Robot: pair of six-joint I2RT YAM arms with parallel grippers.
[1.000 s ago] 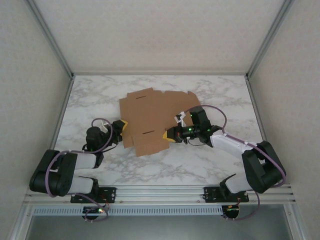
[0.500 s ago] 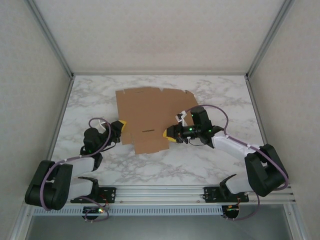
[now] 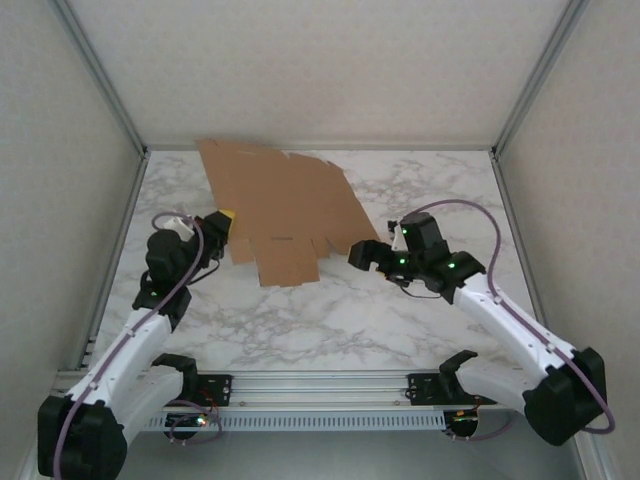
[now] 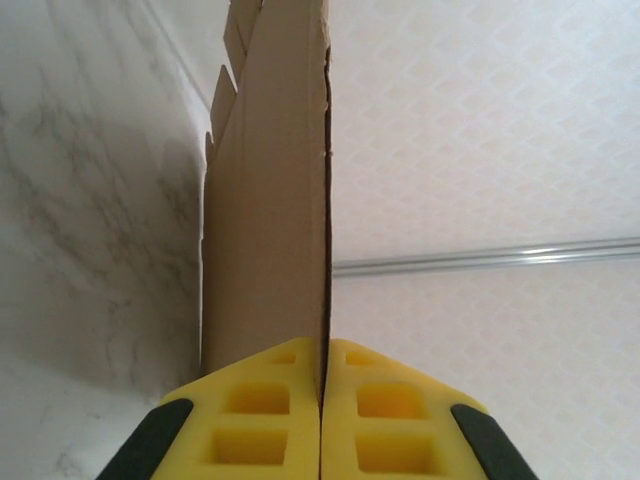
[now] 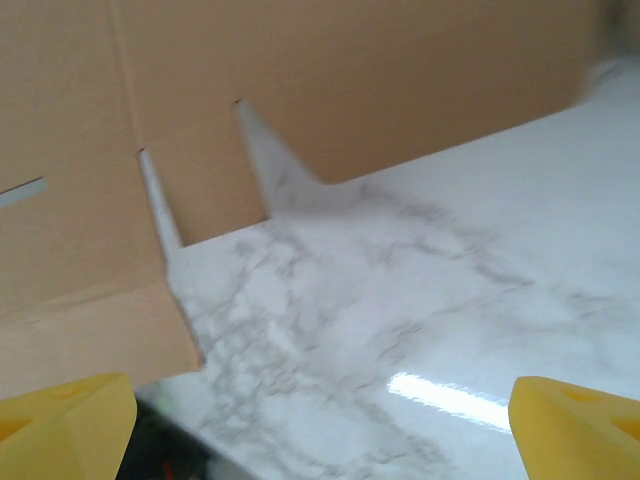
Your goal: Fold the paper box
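The paper box [image 3: 285, 215] is an unfolded brown sheet held up at a slant over the back left part of the table [image 3: 420, 320], its far edge reaching up in front of the back wall and its near flaps hanging low. The overhead view does not show whether those flaps touch the marble. The left hand [image 3: 222, 222] is clenched on the sheet's left edge. In its wrist view the two yellow pads [image 4: 260, 415] press together with the cardboard edge-on between them, so only one face and a thin dark edge can be read, and the top of the sheet is cut off by the frame. The right hand [image 3: 365, 255] is released, its jaws spread wide near the sheet's right corner and grasping nothing. In its wrist view only the tips of its yellow pads show at the bottom corners. The cardboard ahead of them is blurred, and whether the left pad brushes the nearest flap cannot be told.
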